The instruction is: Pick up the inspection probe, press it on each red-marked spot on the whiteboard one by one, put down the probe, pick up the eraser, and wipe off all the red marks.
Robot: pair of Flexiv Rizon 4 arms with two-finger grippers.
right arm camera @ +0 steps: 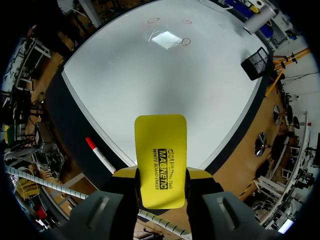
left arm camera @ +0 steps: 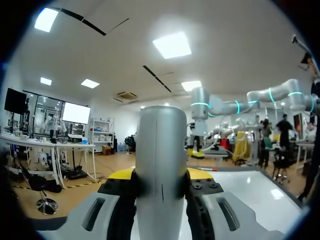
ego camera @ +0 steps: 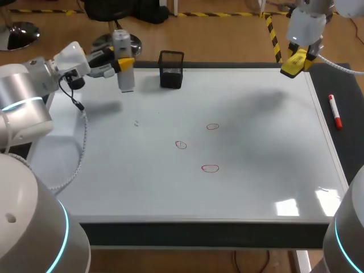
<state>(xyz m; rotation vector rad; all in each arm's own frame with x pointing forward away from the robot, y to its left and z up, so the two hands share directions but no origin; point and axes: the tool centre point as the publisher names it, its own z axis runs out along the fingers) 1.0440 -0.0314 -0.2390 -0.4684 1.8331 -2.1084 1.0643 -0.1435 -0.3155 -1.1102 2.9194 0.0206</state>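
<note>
Grey, dome-topped inspection probe (left arm camera: 161, 145), upright, clamped in the left gripper (left arm camera: 160, 176) near a black mesh pot (ego camera: 171, 69) at the far left of the whiteboard (ego camera: 256, 182). The right gripper (right arm camera: 161, 176) pinches the yellow eraser (right arm camera: 161, 150) at the far right corner. Three red rings (ego camera: 210, 168) mid-board escape the left wrist view

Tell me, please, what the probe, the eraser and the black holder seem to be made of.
The probe: smooth grey shell with a soft sheen and a fine seam, probably plastic, possibly painted metal. The eraser: yellow, smooth, printed back, likely plastic; its wiping side is hidden. The holder: black mesh you can see through, probably wire metal.
</note>
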